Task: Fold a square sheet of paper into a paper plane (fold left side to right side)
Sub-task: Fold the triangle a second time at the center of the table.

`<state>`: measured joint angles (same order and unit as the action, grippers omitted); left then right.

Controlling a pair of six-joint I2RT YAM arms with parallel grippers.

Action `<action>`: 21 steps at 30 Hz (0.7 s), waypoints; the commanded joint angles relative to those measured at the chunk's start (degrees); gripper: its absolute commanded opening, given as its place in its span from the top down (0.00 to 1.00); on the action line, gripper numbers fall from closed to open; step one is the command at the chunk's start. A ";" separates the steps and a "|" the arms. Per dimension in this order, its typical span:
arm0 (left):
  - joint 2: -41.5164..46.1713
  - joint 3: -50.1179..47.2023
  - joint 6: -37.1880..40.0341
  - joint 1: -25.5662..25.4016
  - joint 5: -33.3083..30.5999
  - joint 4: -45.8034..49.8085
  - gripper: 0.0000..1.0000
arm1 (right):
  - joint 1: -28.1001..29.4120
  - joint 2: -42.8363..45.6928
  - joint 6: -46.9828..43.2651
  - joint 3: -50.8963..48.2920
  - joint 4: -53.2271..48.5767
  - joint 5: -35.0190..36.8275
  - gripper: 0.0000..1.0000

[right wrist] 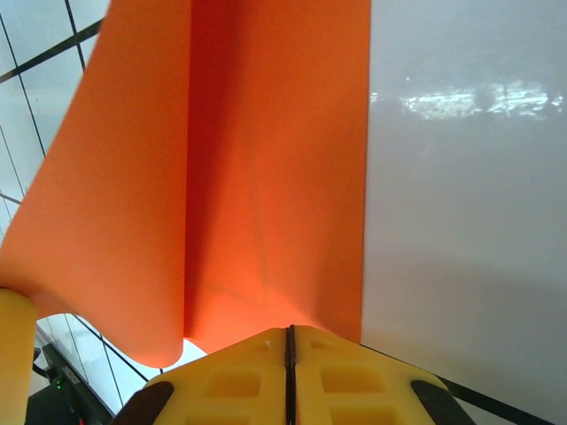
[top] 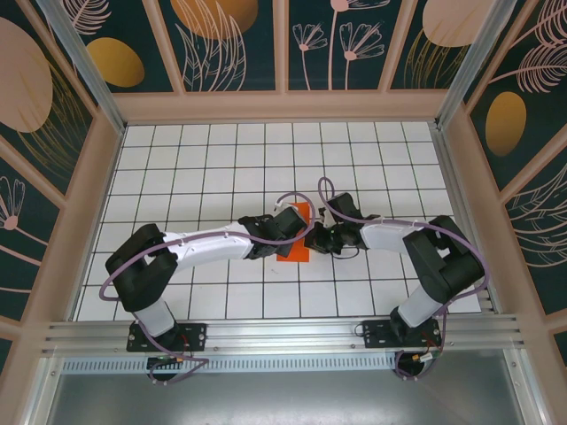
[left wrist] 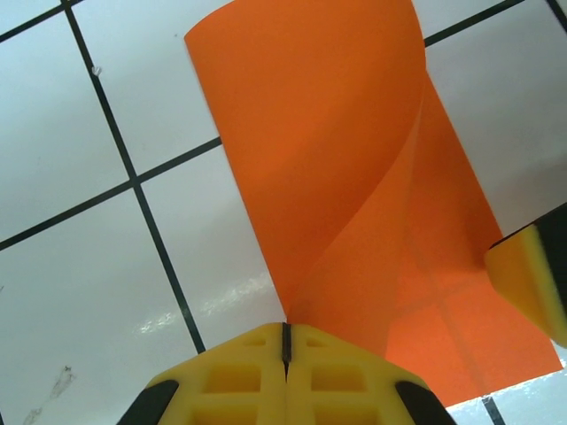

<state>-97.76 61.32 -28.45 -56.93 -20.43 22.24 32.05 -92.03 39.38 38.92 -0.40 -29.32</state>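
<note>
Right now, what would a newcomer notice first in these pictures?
The bright orange sheet of paper stands out at the middle of the white grid table, where both arms meet. In the left wrist view it curls over itself, one edge pinched in the shut left gripper. The right gripper is shut on it too.

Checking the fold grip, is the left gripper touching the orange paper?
Touching. The left wrist view shows the left gripper shut on the lifted corner of the orange paper.

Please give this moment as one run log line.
left gripper: shut on thin bright orange paper sheet | right gripper: shut on same sheet | sheet: curled over, not creased flat
</note>
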 commanded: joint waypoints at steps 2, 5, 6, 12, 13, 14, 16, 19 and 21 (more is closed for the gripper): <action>-0.13 -1.35 1.68 0.71 -0.21 -2.15 1.00 | 0.55 -0.87 -0.14 -0.86 -1.11 1.50 0.90; -0.01 -2.35 2.07 1.16 0.81 -3.82 1.00 | 0.48 -0.70 0.78 -1.63 0.37 0.81 0.90; 0.31 -2.83 2.25 1.35 1.31 -4.52 1.00 | 0.47 -0.68 1.00 -1.74 0.82 0.48 0.90; 3.65 -7.00 3.99 2.70 5.90 -10.22 1.00 | -0.39 0.31 4.02 -4.02 7.89 -4.45 0.90; 4.00 -7.57 4.17 2.95 6.58 -11.02 1.00 | -0.37 0.53 4.04 -3.90 8.08 -4.78 0.90; 4.32 -7.93 4.44 3.31 7.45 -11.67 1.00 | -0.40 0.82 3.80 -3.64 8.05 -4.94 0.90; 4.74 -8.44 4.75 3.73 8.14 -12.50 1.00 | -0.37 1.59 3.55 -3.24 7.81 -5.22 0.90; 4.85 -8.83 5.81 3.90 8.94 -13.22 1.00 | -3.19 3.34 3.95 -3.74 8.50 -6.04 0.90; 4.69 -8.82 6.38 3.92 9.36 -13.69 1.00 | -3.90 4.53 3.47 -3.95 7.94 -6.14 0.90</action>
<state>-94.30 53.30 -24.10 -53.23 -12.64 10.98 29.17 -90.28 42.54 35.59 5.69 -33.61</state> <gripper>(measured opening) 0.056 0.106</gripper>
